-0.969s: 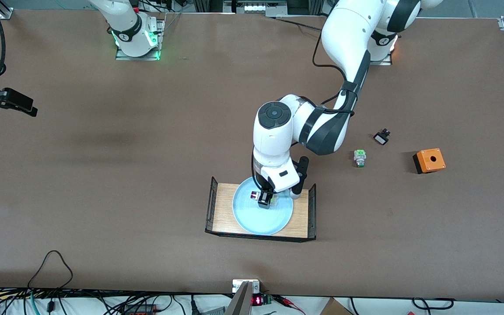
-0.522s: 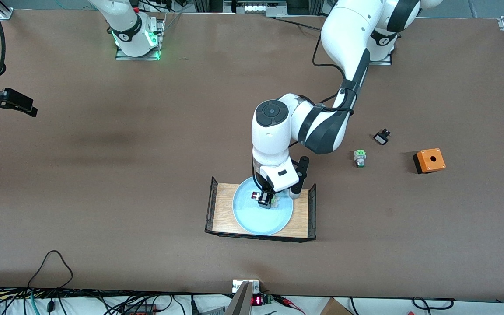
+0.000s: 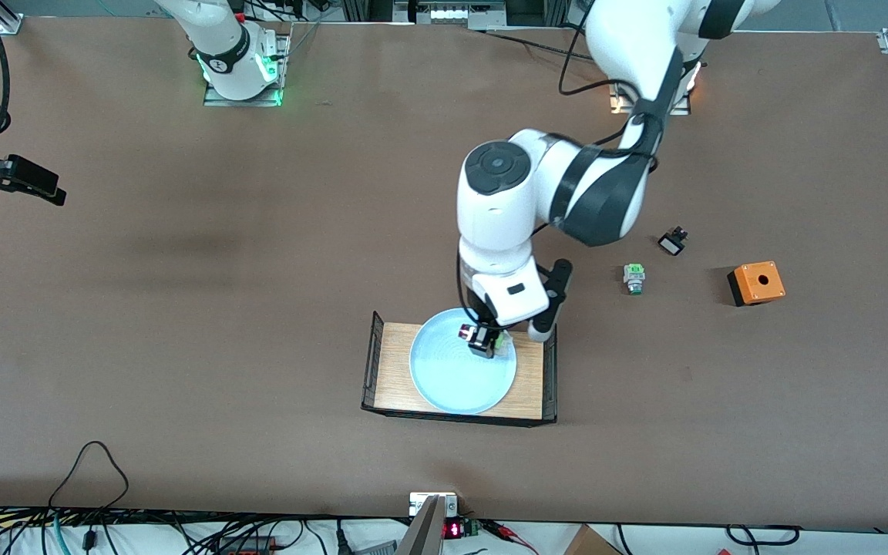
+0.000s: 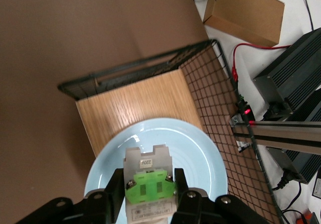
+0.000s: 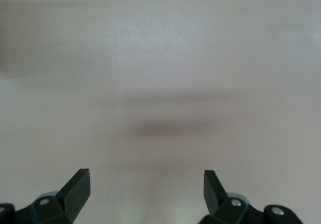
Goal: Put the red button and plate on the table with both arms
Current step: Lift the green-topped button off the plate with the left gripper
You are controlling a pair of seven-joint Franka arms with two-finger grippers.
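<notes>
Since a second ago the left gripper (image 3: 484, 340) has risen off the plate (image 3: 455, 381) and drifted toward the left arm's end of the tabletop (image 3: 182, 324), carrying the red button (image 3: 465, 333); the pick looks done and the carry to bare tabletop has begun. The gripper pinches the button's body, its green end (image 4: 149, 186) showing between the fingers in the left wrist view. The button hangs over the plate, clear of it. The plate sits on the wooden tray (image 3: 394, 374), not yet moved. The right gripper (image 5: 146, 184) waits, fingers spread, over bare tabletop at the right arm's end.
</notes>
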